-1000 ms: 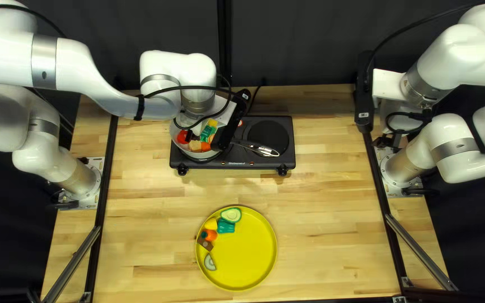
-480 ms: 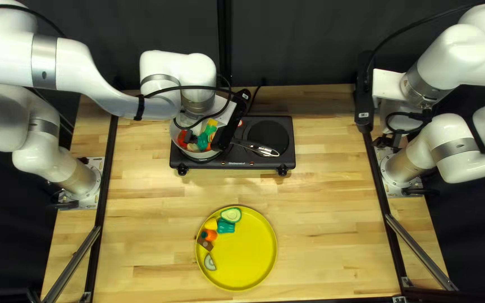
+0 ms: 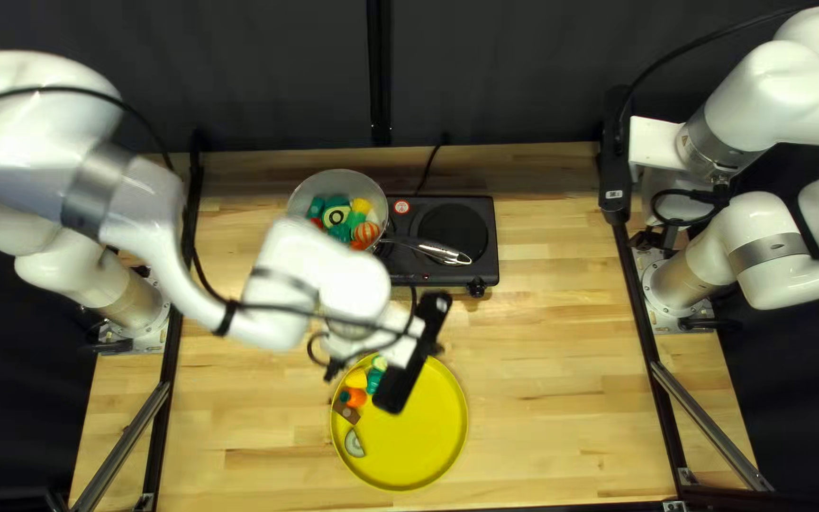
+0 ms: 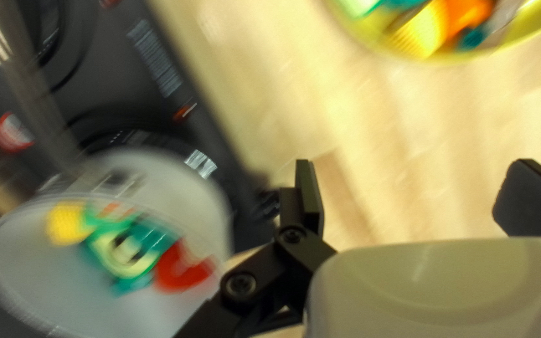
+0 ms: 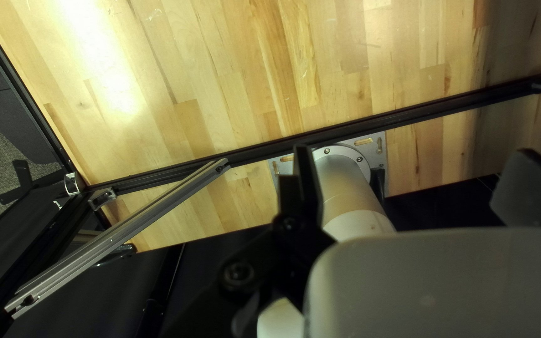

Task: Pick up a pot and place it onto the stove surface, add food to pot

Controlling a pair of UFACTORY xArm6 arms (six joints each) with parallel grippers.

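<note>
One quick swing of the left gripper (image 3: 337, 368), spread wide, from the pot (image 3: 337, 180) on the stove (image 3: 452, 230) toward the plate (image 3: 419, 436)! Keeping the right gripper (image 3: 644, 239) parked, also spread.

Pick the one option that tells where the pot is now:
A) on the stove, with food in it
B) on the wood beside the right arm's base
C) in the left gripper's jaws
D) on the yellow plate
A: the pot stands at the left of the stove in the top left view with toy food inside, and the left gripper is clear of it, jaws apart.
</note>
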